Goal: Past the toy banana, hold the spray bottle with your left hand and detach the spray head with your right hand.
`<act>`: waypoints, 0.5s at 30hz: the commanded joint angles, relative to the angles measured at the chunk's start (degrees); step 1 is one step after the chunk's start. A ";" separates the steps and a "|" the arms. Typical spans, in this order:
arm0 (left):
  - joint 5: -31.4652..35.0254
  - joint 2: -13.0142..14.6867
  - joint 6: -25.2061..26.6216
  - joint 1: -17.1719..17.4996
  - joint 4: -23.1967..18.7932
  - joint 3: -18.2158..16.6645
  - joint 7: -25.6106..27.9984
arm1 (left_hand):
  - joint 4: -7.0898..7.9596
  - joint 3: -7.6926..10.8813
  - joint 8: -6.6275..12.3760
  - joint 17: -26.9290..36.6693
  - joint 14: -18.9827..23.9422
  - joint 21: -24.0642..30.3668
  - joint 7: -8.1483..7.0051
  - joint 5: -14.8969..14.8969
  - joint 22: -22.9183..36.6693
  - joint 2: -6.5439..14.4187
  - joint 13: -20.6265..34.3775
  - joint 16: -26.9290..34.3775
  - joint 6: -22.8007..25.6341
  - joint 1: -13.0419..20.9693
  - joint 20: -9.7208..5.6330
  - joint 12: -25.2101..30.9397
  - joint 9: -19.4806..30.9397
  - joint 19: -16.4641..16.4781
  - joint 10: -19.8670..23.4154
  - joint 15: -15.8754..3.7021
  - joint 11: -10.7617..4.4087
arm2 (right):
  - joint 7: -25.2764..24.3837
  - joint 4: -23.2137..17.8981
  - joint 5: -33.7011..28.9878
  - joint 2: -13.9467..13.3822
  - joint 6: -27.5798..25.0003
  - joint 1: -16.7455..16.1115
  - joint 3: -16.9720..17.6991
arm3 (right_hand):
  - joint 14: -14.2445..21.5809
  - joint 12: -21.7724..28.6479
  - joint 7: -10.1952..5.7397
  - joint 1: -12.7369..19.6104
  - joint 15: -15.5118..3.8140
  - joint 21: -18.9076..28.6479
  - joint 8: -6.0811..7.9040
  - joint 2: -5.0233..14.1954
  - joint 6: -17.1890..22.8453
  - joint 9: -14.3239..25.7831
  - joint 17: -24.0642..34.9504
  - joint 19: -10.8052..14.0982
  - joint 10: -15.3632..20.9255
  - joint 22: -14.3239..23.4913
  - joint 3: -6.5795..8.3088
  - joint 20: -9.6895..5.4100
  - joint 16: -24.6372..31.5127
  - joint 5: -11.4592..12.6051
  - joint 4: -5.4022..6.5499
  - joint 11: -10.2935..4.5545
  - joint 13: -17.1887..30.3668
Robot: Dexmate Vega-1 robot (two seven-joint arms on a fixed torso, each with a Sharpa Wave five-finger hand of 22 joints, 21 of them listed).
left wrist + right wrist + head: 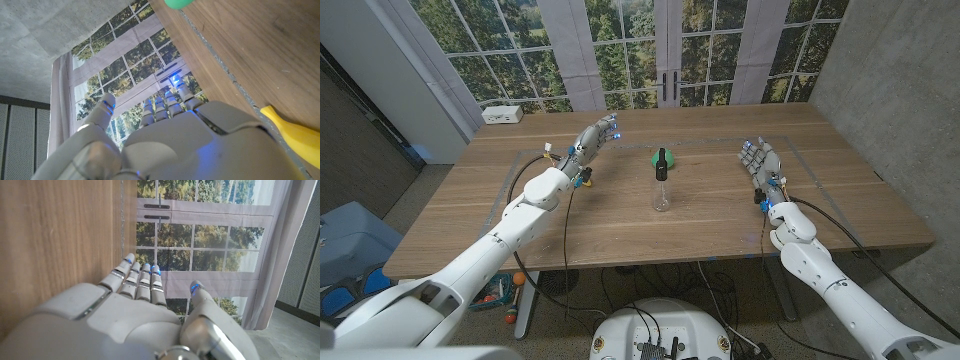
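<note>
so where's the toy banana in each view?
head view: toy banana lies on the table by the left arm's wrist, behind the left hand.
left wrist view: yellow tip on the wood, close beside that hand.
right wrist view: not in it.
Shared landmark: the paned window past the table's far edge.

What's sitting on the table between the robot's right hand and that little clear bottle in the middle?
Nothing. In the head view, only bare wooden table lies between the right hand and the spray bottle.
</note>
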 commanded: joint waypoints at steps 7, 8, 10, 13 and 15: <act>2.51 2.57 -1.68 2.68 -3.80 0.21 -0.13 | -0.73 -0.06 0.19 0.17 0.93 -0.32 -0.05 -0.17 0.34 -0.29 0.16 0.05 0.45 0.24 -0.16 0.01 0.20 0.89 0.82 -0.63 -0.40 | -3.56 -3.89 -1.82 -0.32 0.77 -3.02 0.13 | 0.42 0.32 -0.05 0.68 0.48 0.30 -0.39 0.25 0.74 0.12 -0.02 0.26 0.49 0.30 0.27 0.44 0.10 0.29 -0.71 0.00 0.10; 2.59 2.79 -1.66 2.97 -4.12 0.12 -0.01 | -0.75 -0.08 0.18 0.18 0.94 -0.35 -0.04 -0.18 0.34 -0.29 0.16 0.04 0.46 0.23 -0.13 0.00 0.20 0.90 0.83 -0.61 -0.41 | -3.68 -4.03 -1.91 -0.33 0.79 -3.09 0.13 | 0.38 0.30 -0.03 0.71 0.45 0.30 -0.42 0.24 0.76 0.12 -0.02 0.30 0.49 0.30 0.27 0.44 0.07 0.30 -0.76 0.03 0.10; 2.52 3.28 -1.53 3.63 -4.81 -0.09 0.08 | -0.78 -0.10 0.16 0.21 1.01 -0.42 -0.07 -0.18 0.34 -0.27 0.17 0.05 0.48 0.18 -0.13 -0.02 0.20 0.94 0.87 -0.63 -0.49 | -4.17 -4.40 -2.15 -0.32 0.74 -3.23 0.12 | 0.40 0.32 -0.02 0.72 0.46 0.29 -0.44 0.24 0.78 0.13 -0.02 0.31 0.58 0.30 0.27 0.45 0.07 0.30 -0.80 0.04 0.11; 2.87 4.09 -1.33 4.49 -5.72 -0.29 0.32 | -0.82 -0.12 0.13 0.24 1.11 -0.48 -0.04 -0.18 0.34 -0.25 0.17 0.05 0.52 0.12 -0.15 -0.03 0.20 1.09 0.96 -0.64 -0.59 | -4.53 -4.66 -2.49 -0.32 0.69 -3.26 0.01 | 0.41 0.33 0.01 0.74 0.46 0.26 -0.46 0.23 0.82 0.13 -0.03 0.26 0.66 0.31 0.27 0.48 0.06 0.31 -0.86 0.07 0.11; 2.80 4.45 -1.23 5.01 -6.14 -0.42 0.33 | -0.87 -0.16 0.13 0.25 1.18 -0.51 -0.05 -0.19 0.34 -0.31 0.17 0.06 0.57 0.08 -0.17 -0.04 0.20 1.17 1.01 -0.67 -0.61 | -4.59 -4.77 -2.71 -0.37 0.66 -3.24 -0.10 | 0.42 0.30 0.00 0.76 0.48 0.25 -0.48 0.23 0.89 0.13 -0.03 0.28 0.62 0.31 0.27 0.50 0.06 0.31 -0.90 0.06 0.12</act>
